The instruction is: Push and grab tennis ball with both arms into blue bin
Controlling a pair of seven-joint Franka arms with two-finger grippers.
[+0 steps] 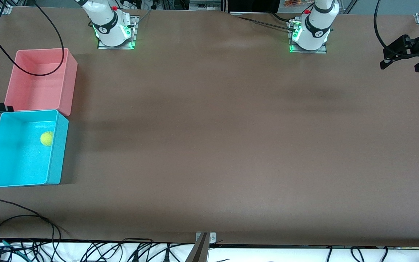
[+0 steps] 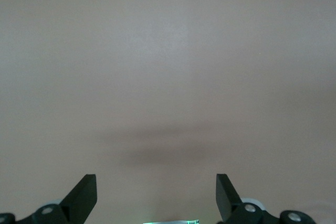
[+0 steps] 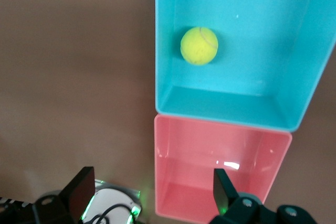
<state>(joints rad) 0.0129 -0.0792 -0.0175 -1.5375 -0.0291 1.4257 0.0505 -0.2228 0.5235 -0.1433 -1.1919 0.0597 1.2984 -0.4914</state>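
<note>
The tennis ball (image 1: pixel 47 138) (image 3: pixel 199 45) lies inside the blue bin (image 1: pixel 57 153) (image 3: pixel 163 51), close to the bin's wall on the side facing the table's middle. That bin stands at the right arm's end of the table. My right gripper (image 3: pixel 152 188) hangs high in the air over the two bins, open, with nothing between its fingers. My left gripper (image 1: pixel 401 66) (image 2: pixel 156 195) is up in the air at the left arm's end of the table. It is open over bare brown tabletop and holds nothing.
A pink bin (image 1: pixel 67 85) (image 3: pixel 163 182), with nothing in it, touches the blue bin on its side farther from the front camera, and a black cable (image 1: pixel 55 32) loops over it. Both arm bases (image 1: pixel 115 34) (image 1: pixel 309 38) stand along the table's edge farthest from the camera. Loose cables (image 1: pixel 20 218) lie at the edge nearest it.
</note>
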